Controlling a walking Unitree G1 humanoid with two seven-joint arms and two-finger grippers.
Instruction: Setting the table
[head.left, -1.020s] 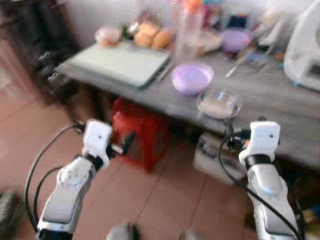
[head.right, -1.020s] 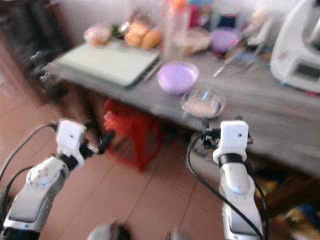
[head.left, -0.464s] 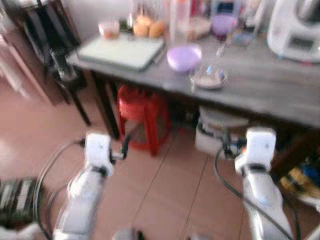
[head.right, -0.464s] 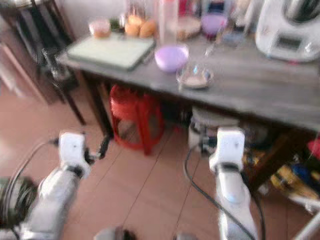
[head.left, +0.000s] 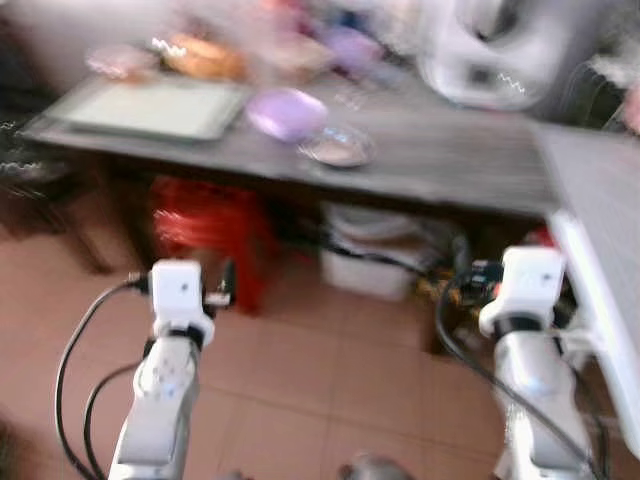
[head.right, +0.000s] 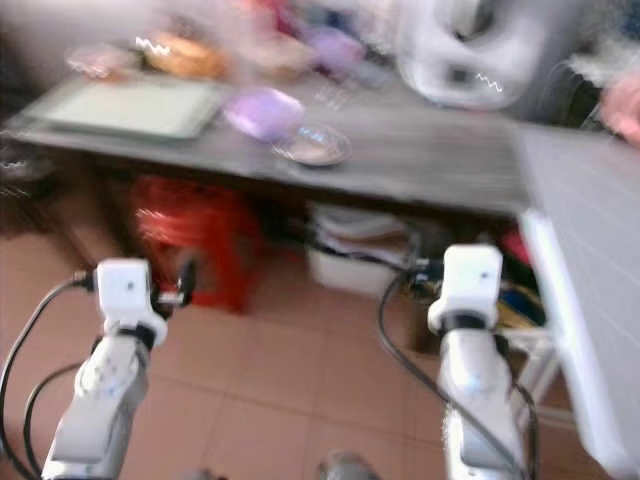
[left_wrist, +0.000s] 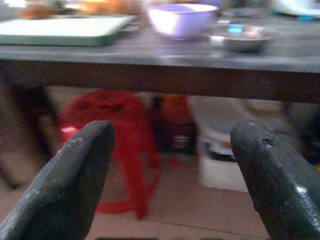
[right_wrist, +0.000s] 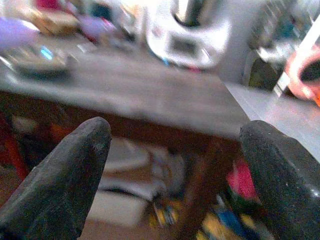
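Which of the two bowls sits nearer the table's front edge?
The clear glass bowl, right of the purple bowl and closer to the table edge.

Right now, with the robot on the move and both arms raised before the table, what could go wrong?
1. The glass bowl sits near the table's front edge beside the purple bowl; a careless reach could knock it off.
2. The head views are blurred, so judging a grasp from them is unreliable.
3. The red stool and boxes under the table could block a closer step. The left gripper and right gripper are both open and hold nothing.
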